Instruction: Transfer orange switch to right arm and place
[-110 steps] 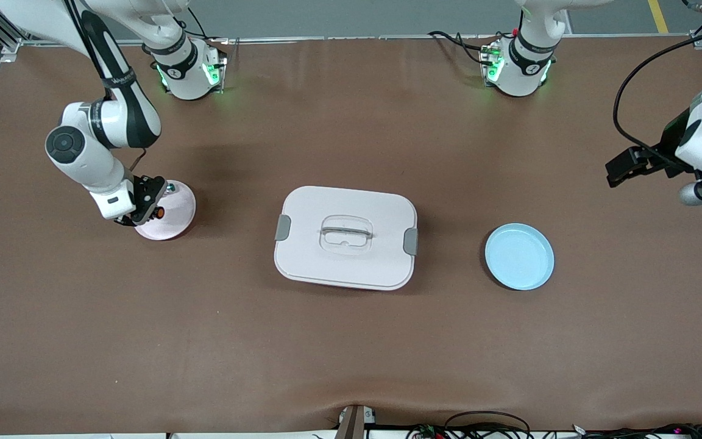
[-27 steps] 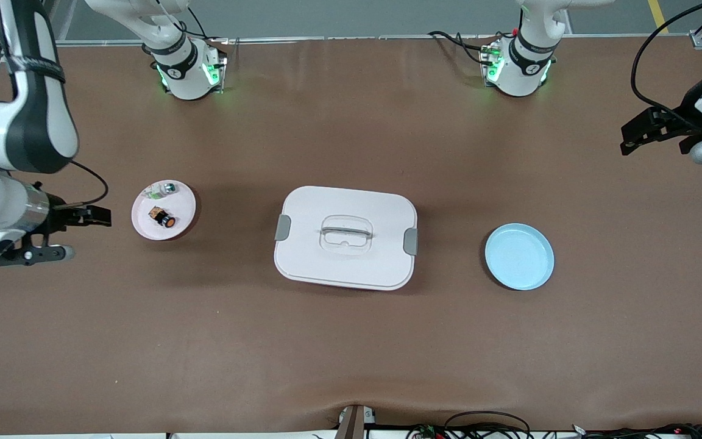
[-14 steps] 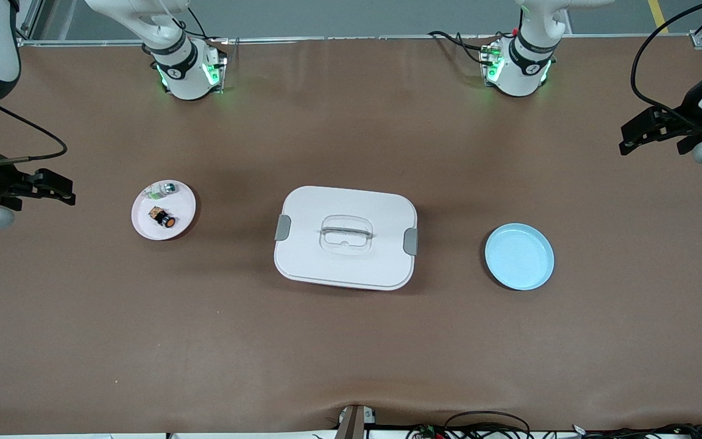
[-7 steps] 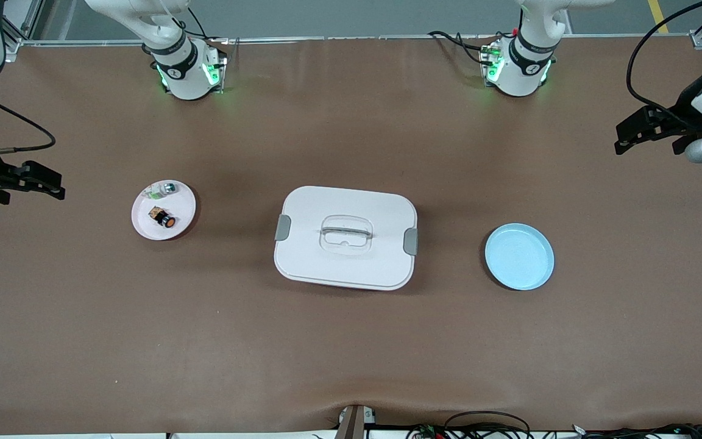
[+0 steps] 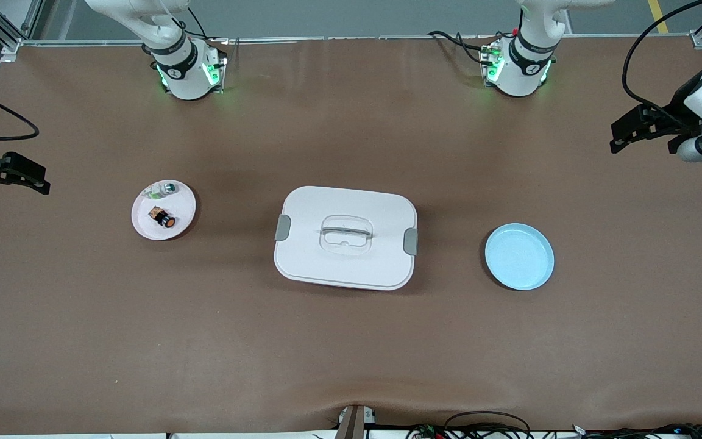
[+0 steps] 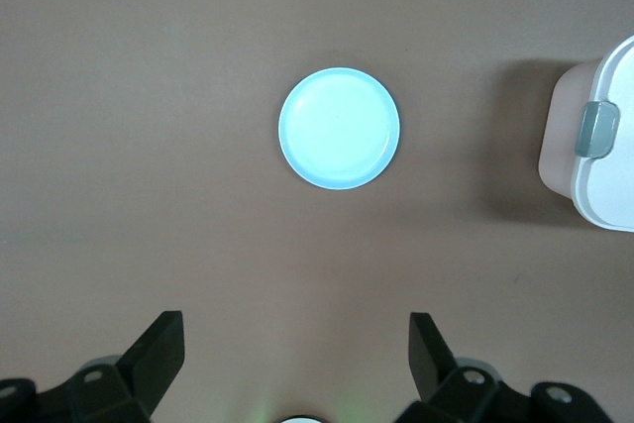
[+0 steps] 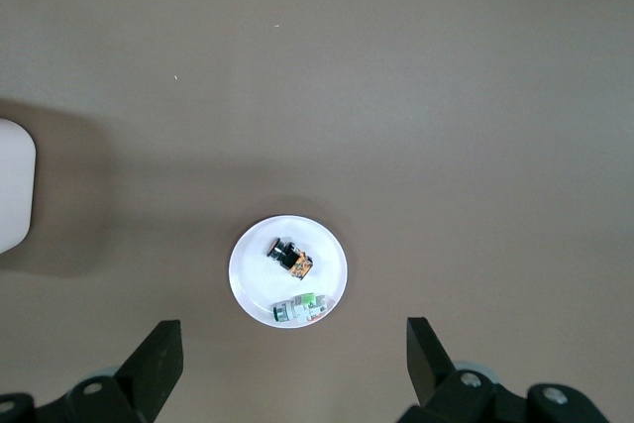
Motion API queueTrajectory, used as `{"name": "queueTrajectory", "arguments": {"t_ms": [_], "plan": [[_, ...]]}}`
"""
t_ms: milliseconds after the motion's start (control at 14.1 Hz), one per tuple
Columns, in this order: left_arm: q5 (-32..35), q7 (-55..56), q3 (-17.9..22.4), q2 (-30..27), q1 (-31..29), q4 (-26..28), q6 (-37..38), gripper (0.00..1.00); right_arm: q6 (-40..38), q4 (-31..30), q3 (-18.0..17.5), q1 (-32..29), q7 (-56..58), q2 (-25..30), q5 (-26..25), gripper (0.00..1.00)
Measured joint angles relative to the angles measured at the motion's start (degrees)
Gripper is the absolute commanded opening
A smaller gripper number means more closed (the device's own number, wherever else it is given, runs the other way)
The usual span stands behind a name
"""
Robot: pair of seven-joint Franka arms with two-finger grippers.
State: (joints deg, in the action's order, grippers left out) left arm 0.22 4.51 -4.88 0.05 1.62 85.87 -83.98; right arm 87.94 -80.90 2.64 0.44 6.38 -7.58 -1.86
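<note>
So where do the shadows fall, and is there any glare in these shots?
Front view: soft shadow hugs the white box toward the front camera; faint sheen on the table near the bases. Left wrist view: dark shadow beside the box; blue plate evenly lit. Right wrist view: no glare on the pink plate.
</note>
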Motion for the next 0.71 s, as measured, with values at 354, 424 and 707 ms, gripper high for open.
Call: {"name": "queueTrajectory", "arguments": {"t_ms": [354, 424, 707], "plan": [[0.0, 0.0, 0.0, 0.0, -0.1, 0.0, 1.9, 1.00, -0.5, 0.4, 0.0, 0.0, -0.7, 0.0, 0.0, 1.00], [0.0, 0.0, 0.0, 0.0, -0.1, 0.0, 1.9, 1.00, -0.5, 0.5, -0.1, 0.0, -0.8, 0.0, 0.0, 1.00], [0.0, 0.0, 0.0, 0.0, -0.1, -0.1, 1.9, 1.00, -1.7, 1.4, -0.5, 0.0, -1.9, 0.1, 0.0, 1.00]]}}
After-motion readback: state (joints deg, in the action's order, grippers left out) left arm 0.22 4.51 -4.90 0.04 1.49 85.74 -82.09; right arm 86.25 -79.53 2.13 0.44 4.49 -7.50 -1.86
